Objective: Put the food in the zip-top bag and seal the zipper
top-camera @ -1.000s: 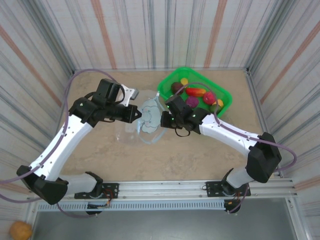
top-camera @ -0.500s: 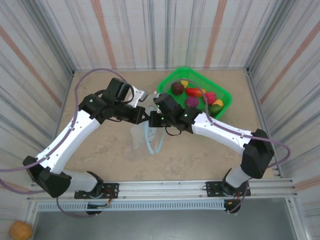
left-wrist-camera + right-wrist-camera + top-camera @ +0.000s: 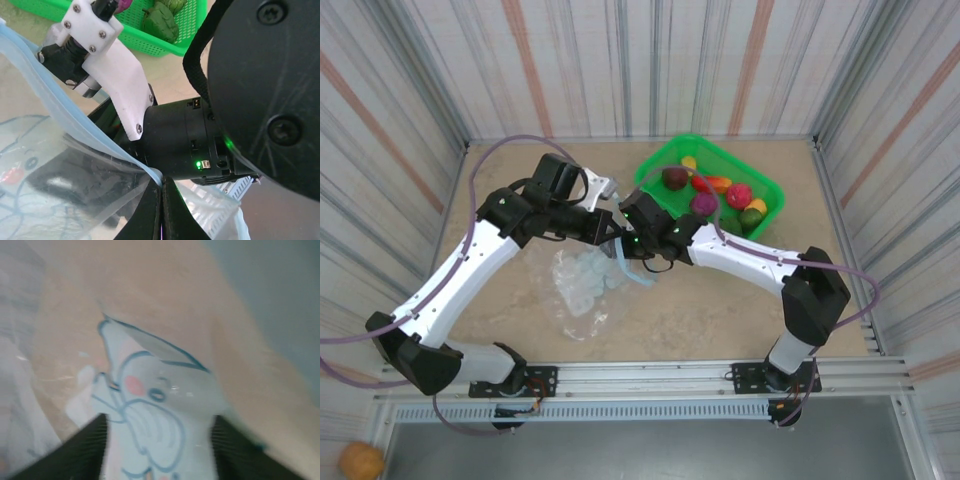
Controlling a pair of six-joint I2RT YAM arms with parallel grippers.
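— What is held?
— The left end effector [image 3: 161,187] is clenched on the zipper [image 3: 75,125]; the right end effector [image 3: 157,440] is released, its fingers spread.
— What is changed?
— The zip-top bag [image 3: 578,285] is now dragged lower and hangs from the left end effector. The food [image 3: 705,203] is left in the green tray [image 3: 660,158], so loading is judged unstarted.

Left claw [image 3: 161,187] closed on zipper [image 3: 75,121] of zip-top bag [image 3: 42,170], right arm [image 3: 250,90] close behind (green tray [image 3: 125,36] beyond).

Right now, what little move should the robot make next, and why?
Probably close the open right gripper on the bag: the left gripper pinches the zipper, and the food sits in the tray.
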